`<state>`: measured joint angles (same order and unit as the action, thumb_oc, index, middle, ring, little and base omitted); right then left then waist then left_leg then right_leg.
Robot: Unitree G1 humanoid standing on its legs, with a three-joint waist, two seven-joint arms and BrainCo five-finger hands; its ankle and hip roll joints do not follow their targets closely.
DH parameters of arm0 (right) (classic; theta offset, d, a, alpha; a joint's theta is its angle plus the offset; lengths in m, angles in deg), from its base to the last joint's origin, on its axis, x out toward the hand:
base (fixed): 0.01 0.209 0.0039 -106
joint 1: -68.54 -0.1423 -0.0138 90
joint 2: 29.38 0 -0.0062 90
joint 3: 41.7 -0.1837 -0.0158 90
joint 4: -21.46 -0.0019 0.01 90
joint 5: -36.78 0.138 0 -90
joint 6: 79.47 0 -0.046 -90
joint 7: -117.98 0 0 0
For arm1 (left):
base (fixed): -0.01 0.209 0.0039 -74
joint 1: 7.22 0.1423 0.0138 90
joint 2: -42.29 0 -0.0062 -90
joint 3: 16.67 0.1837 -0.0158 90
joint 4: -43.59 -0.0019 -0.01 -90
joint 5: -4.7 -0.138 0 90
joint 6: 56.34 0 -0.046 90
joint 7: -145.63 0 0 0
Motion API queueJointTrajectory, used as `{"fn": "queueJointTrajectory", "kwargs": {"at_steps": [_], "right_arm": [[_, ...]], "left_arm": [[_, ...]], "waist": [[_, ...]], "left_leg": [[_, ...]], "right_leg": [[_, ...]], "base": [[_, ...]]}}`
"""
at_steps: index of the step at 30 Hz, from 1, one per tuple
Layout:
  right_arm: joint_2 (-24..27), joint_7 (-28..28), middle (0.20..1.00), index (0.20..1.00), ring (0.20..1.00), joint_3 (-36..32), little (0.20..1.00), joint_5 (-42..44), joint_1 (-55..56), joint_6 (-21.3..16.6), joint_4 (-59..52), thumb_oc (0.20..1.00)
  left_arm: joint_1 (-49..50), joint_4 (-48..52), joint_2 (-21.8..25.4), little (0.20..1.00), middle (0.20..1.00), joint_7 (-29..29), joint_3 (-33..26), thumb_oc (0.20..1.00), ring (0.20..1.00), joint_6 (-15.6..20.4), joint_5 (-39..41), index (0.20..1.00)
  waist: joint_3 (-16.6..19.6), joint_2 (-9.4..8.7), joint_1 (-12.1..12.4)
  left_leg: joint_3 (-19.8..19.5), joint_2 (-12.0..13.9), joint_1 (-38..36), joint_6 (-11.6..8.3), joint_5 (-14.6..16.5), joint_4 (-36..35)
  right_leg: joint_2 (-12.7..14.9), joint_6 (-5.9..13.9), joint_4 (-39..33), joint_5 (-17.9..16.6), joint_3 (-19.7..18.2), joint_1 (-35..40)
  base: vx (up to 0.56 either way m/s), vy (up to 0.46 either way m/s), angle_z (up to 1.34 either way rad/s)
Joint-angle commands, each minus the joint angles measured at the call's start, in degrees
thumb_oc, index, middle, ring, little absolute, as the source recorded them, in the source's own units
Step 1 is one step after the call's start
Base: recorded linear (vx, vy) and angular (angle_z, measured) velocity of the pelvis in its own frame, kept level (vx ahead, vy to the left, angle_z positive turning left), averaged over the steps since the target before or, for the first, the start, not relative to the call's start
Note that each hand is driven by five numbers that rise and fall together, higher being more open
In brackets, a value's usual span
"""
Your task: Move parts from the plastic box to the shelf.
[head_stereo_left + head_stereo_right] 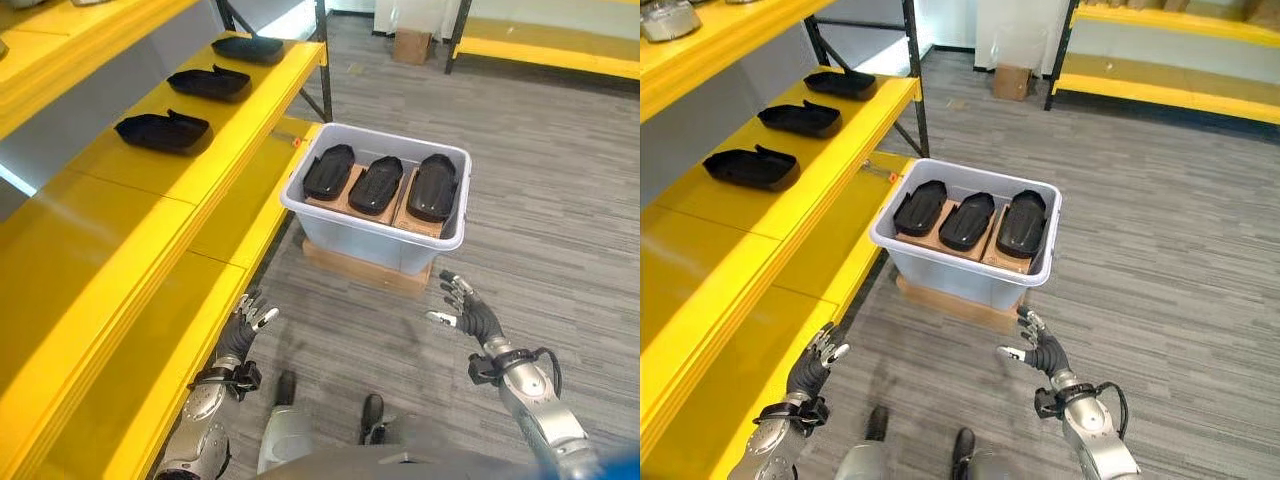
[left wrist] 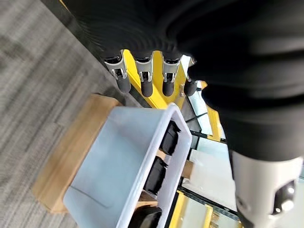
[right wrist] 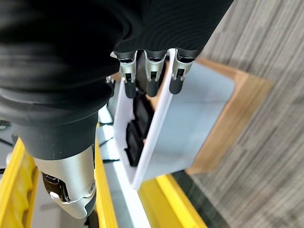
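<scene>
A pale grey plastic box (image 1: pixel 377 232) stands on a low wooden pallet (image 1: pixel 365 270) on the carpet, beside the yellow shelf (image 1: pixel 120 230). Three black moulded parts (image 1: pixel 378 184) lie side by side in it on cardboard. Three more black parts (image 1: pixel 162 131) rest in a row on the shelf's middle level. My left hand (image 1: pixel 243 328) hovers open, short of the box's near left corner, close to the shelf's edge. Open as well, my right hand (image 1: pixel 466 308) hangs short of the box's near right corner. Neither hand holds or touches anything.
A cardboard carton (image 1: pixel 411 45) sits on the floor at the back by a second yellow rack (image 1: pixel 545 45). The shelf's lower board (image 1: pixel 235 215) runs along the left of the box. Grey carpet (image 1: pixel 560 200) spreads to the right.
</scene>
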<state>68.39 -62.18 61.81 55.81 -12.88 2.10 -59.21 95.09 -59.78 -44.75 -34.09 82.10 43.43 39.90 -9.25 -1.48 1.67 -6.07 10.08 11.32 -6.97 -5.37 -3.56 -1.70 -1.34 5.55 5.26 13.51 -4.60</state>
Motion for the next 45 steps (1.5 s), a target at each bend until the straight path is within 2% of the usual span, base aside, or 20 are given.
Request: {"fn": "queueJointTrajectory", "kwargs": {"at_steps": [1,2,5,7,12,21,23,25,26,28,30,31,32,33,34,35,39,40,43,45], "right_arm": [[0.8,-0.5,1.0,1.0,1.0,-0.9,1.0,1.6,0.4,-3.4,-3.7,1.0],[0.1,0.3,1.0,1.0,1.0,-0.3,1.0,1.0,0.8,-3.0,-3.5,1.0],[-0.4,0.7,1.0,1.0,1.0,-0.5,1.0,-0.2,1.3,-2.7,-3.8,1.0],[-1.6,0.8,1.0,1.0,1.0,-1.0,1.0,0.6,1.8,-2.5,-3.3,1.0],[-2.1,1.2,1.0,1.0,1.0,-0.8,1.0,0.4,1.6,-2.0,-3.5,1.0],[-2.3,1.8,1.0,1.0,1.0,0.5,1.0,0.8,0.4,-1.7,-3.4,1.0],[-2.3,2.1,1.0,1.0,1.0,0.8,1.0,0.7,0.4,-1.7,-3.4,1.0],[-3.1,2.2,1.0,1.0,1.0,2.0,1.0,0.2,0.4,-1.7,-3.5,1.0],[-3.1,2.2,1.0,1.0,1.0,2.0,1.0,0.2,0.4,-1.7,-3.5,1.0],[-3.6,2.2,1.0,1.0,1.0,2.5,1.0,0.5,0.7,-1.7,-3.5,1.0],[-3.8,2.4,1.0,1.0,1.0,2.7,1.0,0.8,1.1,-1.6,-3.7,1.0],[-3.8,2.6,1.0,1.0,1.0,3.1,1.0,1.3,1.2,-1.5,-3.5,1.0],[-3.9,2.5,1.0,1.0,1.0,3.2,1.0,1.7,1.2,-1.7,-3.2,1.0],[-3.9,2.3,1.0,1.0,1.0,3.1,1.0,1.8,1.0,-1.7,-3.2,1.0],[-3.7,2.0,1.0,1.0,1.0,3.1,1.0,1.4,0.3,-1.7,-3.1,1.0],[-3.4,1.9,1.0,1.0,1.0,3.1,1.0,1.0,-0.1,-1.8,-3.2,1.0],[-3.2,2.0,1.0,1.0,1.0,2.8,1.0,1.2,-0.3,-1.6,-3.6,1.0],[-3.4,2.2,1.0,1.0,1.0,2.6,1.0,2.2,-0.1,-1.6,-3.5,1.0],[-3.3,2.0,1.0,1.0,1.0,2.5,1.0,3.8,-0.4,-1.6,-3.2,1.0],[-3.0,2.0,1.0,1.0,1.0,2.5,1.0,4.4,-1.2,-1.7,-3.2,1.0]], "left_arm": [[0.4,3.9,2.6,1.0,1.0,0.0,-1.0,1.0,1.0,2.9,-1.5,1.0],[0.9,3.9,2.3,1.0,1.0,-0.2,-1.3,1.0,1.0,3.0,-1.3,1.0],[0.5,4.3,2.8,1.0,1.0,-0.3,-1.5,1.0,1.0,3.3,-1.1,1.0],[-0.1,4.9,3.5,1.0,1.0,-0.2,-1.6,1.0,1.0,3.6,-0.8,1.0],[-0.5,6.1,5.4,1.0,1.0,0.0,-1.7,1.0,1.0,3.7,-0.8,1.0],[0.1,5.7,6.0,1.0,1.0,0.1,-1.9,1.0,1.0,3.6,-0.7,1.0],[0.2,5.7,6.3,1.0,1.0,-0.2,-1.6,1.0,1.0,3.4,-1.0,1.0],[-0.2,6.0,6.8,1.0,1.0,-0.4,-0.7,1.0,1.0,2.9,-2.2,1.0],[-0.2,6.0,6.7,1.0,1.0,-0.4,-0.7,1.0,1.0,2.9,-2.2,1.0],[-0.2,6.5,7.2,1.0,1.0,-0.4,-0.5,1.0,1.0,2.8,-2.7,1.0],[-0.1,6.4,7.1,1.0,1.0,-0.7,-0.2,1.0,1.0,2.3,-3.6,1.0],[0.0,6.1,6.6,1.0,1.0,-0.9,-0.1,1.0,1.0,2.5,-3.7,1.0],[-0.2,5.6,6.6,1.0,1.0,-0.8,-0.3,1.0,1.0,2.6,-3.6,1.0],[-0.1,5.5,6.5,1.0,1.0,-0.7,-0.3,1.0,1.0,2.7,-3.2,1.0],[-0.4,4.8,6.0,1.0,1.0,-0.4,-0.4,1.0,1.0,2.9,-2.7,1.0],[-0.5,4.4,5.7,1.0,1.0,-0.1,-0.6,1.0,1.0,3.0,-2.5,1.0],[-0.7,4.4,5.0,1.0,1.0,-0.1,-0.8,1.0,1.0,3.1,-2.2,1.0],[-0.8,4.4,4.3,1.0,1.0,-0.4,-0.5,1.0,1.0,3.4,-2.3,1.0],[-0.6,4.7,3.9,1.0,1.0,-0.3,-0.5,1.0,1.0,3.5,-1.9,1.0],[-0.4,4.9,3.4,1.0,1.0,-0.2,-0.6,1.0,1.0,3.2,-1.1,1.0]], "waist": [[1.3,1.31,0.4],[1.9,1.66,0.7],[2.5,0.97,0.4],[2.7,0.04,0.6],[3.5,-0.89,0.3],[4.2,-1.86,0.3],[4.2,-1.7,0.2],[2.7,0.02,-1.0],[2.9,0.0,-1.0],[1.4,1.52,-2.0],[0.4,2.49,-2.6],[0.2,3.06,-3.4],[0.1,2.77,-3.2],[-0.4,2.68,-3.3],[-0.9,2.15,-3.6],[-1.2,1.96,-3.8],[-0.8,1.14,-4.5],[1.1,0.07,-4.4],[2.7,0.03,-4.0],[4.4,0.3,-3.4]], "left_leg": [[-0.7,1.3,3.6,1.29,-4.6,1.1],[-2.2,0.8,1.8,2.16,-3.7,1.3],[-1.2,-0.1,1.8,2.69,-2.5,3.3],[-0.8,-2.3,2.7,3.75,0.5,7.5],[1.6,-5.8,3.9,5.31,5.2,12.8],[1.9,-9.3,5.8,7.65,10.1,17.5],[1.8,-10.0,5.3,8.52,10.6,17.4],[0.4,-12.1,0.3,10.94,9.8,13.9],[0.5,-12.1,0.5,10.96,9.6,13.7],[-1.0,-12.3,-2.4,11.94,8.5,11.0],[-1.4,-12.4,-4.4,12.55,8.2,9.8],[-1.3,-12.4,-6.5,12.68,8.2,8.4],[-0.5,-12.5,-7.2,12.38,8.8,8.5],[-0.6,-12.6,-7.9,12.1,9.4,8.8],[-0.4,-12.7,-9.0,11.21,11.0,9.3],[-0.6,-12.7,-10.1,10.82,12.1,9.5],[-2.0,-12.3,-12.0,9.6,13.7,9.8],[-2.5,-11.2,-12.8,8.65,14.1,8.9],[-3.1,-8.8,-14.0,7.43,13.6,7.6],[-3.7,-5.0,-14.9,5.98,11.8,5.8]], "right_leg": [[8.8,6.36,0.4,1.6,-4.0,4.9],[8.8,6.81,1.3,2.1,-5.2,5.0],[10.7,7.82,1.9,1.9,-5.8,5.8],[13.2,9.11,1.8,0.6,-6.7,6.5],[17.9,11.28,1.0,-5.0,-7.6,6.3],[21.5,12.73,-0.4,-12.3,-7.9,5.6],[21.9,12.61,1.5,-13.7,-8.5,4.7],[21.0,10.71,16.0,-20.0,-12.6,-1.0],[21.0,10.72,15.9,-20.1,-12.6,-1.2],[18.9,9.87,23.4,-22.5,-14.6,-4.9],[16.1,9.49,27.8,-20.0,-15.3,-7.6],[13.3,8.37,26.3,-14.2,-14.2,-11.2],[14.9,8.47,22.4,-13.2,-12.2,-11.5],[16.2,8.83,18.6,-13.7,-11.1,-10.5],[18.0,10.4,7.4,-14.6,-10.1,-11.3],[18.3,11.38,3.3,-15.6,-10.1,-11.7],[17.2,12.26,-1.5,-14.9,-12.9,-9.4],[16.3,12.01,-3.2,-15.0,-13.7,-6.7],[14.8,11.24,-3.3,-13.4,-11.8,-5.3],[12.6,10.18,-3.1,-10.6,-9.8,-3.6]], "base": [[0.21,0.218,-0.15],[0.27,0.294,-0.42],[0.2,0.222,-0.63],[0.17,0.218,-0.39],[0.13,0.225,-0.13],[0.09,0.142,0.01],[0.08,0.152,0.0],[0.11,0.306,0.0],[0.08,0.254,0.14],[0.05,0.178,0.31],[0.12,0.158,0.21],[0.21,0.084,0.04],[0.22,0.022,-0.07],[0.24,-0.124,0.1],[0.26,-0.16,0.21],[0.22,-0.132,0.2],[0.18,-0.165,0.1],[0.28,-0.325,0.44],[0.18,-0.24,0.44],[0.18,-0.315,-0.08]]}}
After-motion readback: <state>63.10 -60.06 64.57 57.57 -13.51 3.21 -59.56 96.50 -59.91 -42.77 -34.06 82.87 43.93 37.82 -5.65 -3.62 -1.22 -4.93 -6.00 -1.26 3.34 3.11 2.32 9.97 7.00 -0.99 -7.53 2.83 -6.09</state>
